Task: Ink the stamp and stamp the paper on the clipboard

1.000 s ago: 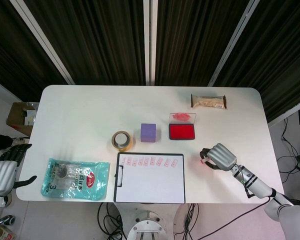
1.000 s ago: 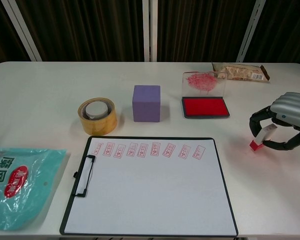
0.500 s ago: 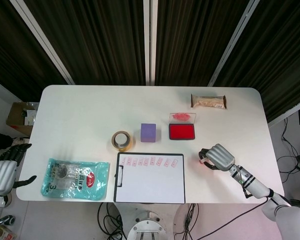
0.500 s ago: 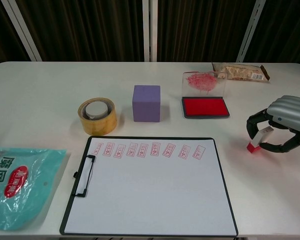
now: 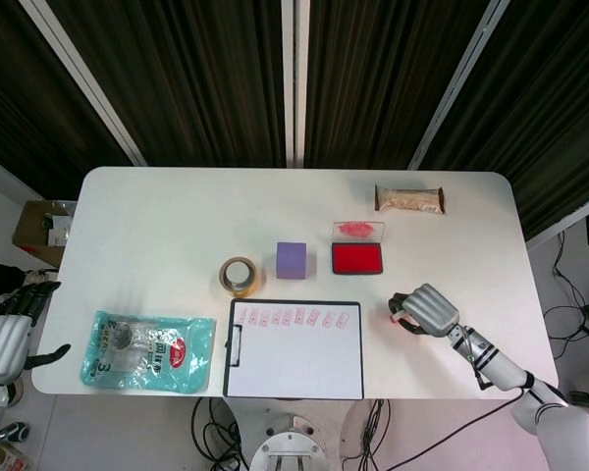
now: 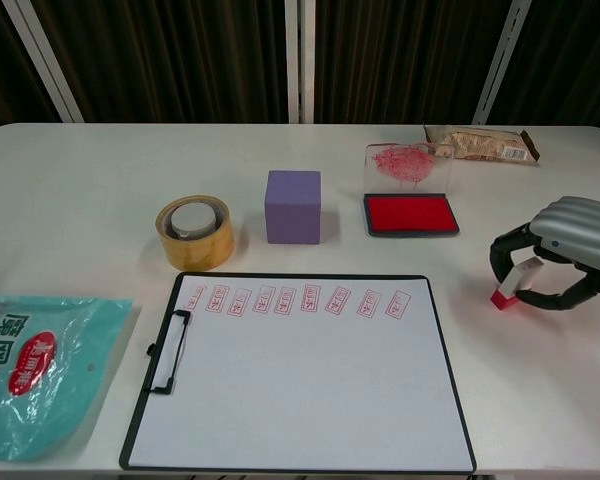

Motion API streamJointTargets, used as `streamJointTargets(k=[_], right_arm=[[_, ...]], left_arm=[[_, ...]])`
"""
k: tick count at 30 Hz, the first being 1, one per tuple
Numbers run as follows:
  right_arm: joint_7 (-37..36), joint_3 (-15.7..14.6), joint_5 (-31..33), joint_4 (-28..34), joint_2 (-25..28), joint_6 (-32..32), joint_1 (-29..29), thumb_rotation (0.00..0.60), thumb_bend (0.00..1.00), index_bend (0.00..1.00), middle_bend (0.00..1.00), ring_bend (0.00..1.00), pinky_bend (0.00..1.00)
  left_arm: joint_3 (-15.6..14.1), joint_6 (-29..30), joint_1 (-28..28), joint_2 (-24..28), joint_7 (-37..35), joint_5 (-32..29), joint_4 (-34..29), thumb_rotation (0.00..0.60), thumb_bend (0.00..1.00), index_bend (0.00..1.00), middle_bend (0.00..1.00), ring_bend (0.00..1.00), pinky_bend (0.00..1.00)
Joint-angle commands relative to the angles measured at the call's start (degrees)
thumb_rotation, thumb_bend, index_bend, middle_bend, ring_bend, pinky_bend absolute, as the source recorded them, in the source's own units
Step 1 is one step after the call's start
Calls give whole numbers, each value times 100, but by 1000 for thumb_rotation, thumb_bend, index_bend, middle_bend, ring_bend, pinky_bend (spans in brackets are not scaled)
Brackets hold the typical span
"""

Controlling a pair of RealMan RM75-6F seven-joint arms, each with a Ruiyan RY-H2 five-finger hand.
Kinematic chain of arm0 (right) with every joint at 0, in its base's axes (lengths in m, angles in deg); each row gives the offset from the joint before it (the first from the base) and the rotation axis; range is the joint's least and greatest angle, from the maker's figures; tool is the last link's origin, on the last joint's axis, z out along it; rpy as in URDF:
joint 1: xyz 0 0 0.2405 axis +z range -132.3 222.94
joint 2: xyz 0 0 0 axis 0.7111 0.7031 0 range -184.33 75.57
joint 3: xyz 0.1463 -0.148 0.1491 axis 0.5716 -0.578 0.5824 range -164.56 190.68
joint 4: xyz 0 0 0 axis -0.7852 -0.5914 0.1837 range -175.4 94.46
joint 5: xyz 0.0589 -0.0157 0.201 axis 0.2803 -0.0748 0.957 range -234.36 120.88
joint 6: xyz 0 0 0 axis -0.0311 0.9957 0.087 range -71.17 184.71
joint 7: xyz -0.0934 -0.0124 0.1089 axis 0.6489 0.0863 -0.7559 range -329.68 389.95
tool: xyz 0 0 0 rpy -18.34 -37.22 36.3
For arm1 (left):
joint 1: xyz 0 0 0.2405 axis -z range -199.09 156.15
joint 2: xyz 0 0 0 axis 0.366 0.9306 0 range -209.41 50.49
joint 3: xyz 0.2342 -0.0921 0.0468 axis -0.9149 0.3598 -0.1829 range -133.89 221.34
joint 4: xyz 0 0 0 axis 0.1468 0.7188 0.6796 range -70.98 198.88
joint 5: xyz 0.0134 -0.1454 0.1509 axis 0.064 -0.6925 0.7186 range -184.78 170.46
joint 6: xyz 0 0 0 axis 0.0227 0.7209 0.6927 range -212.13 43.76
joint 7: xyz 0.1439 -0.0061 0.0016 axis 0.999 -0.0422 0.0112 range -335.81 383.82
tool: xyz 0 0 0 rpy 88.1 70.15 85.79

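Observation:
The small white stamp (image 6: 516,280) with a red base stands tilted on the table, right of the clipboard. My right hand (image 6: 565,250) (image 5: 425,310) arches over it, its dark fingers curled around the stamp. The clipboard (image 6: 300,372) (image 5: 294,348) lies at the front centre, its white paper carrying a row of several red imprints along the top. The red ink pad (image 6: 410,213) (image 5: 357,258) sits open behind it, lid raised. My left hand (image 5: 8,339) hangs beyond the table's left edge, fingers apart and holding nothing.
A roll of tape (image 6: 194,231) and a purple cube (image 6: 293,207) stand behind the clipboard. A teal packet (image 6: 35,368) lies at the front left. A wrapped snack (image 6: 482,144) rests at the back right.
My right hand has slid a little left and lower over the stamp, closing further around it. The left hand has not moved.

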Motion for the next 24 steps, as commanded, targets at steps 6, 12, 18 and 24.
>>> streamJointTargets(k=[6, 12, 18, 24], right_arm=[[-73, -14, -30, -101, -65, 19, -11, 600, 228, 682, 624, 964, 1000], [-113, -10, -36, -173, -85, 57, -24, 600, 219, 614, 581, 964, 1000], [-118, 1, -32, -205, -93, 78, -35, 600, 218, 543, 545, 964, 1000], [-119, 11, -25, -218, -94, 83, -43, 600, 215, 424, 484, 964, 1000]], left_arm=[[3, -6, 2, -2, -13, -3, 10, 600, 0, 140, 150, 122, 241], [4, -6, 0, -3, -13, -5, 14, 600, 0, 140, 150, 121, 242], [1, -11, 0, -7, -35, -4, 21, 600, 0, 140, 150, 122, 242], [2, -13, 0, -6, -36, -3, 22, 600, 0, 139, 150, 122, 242]])
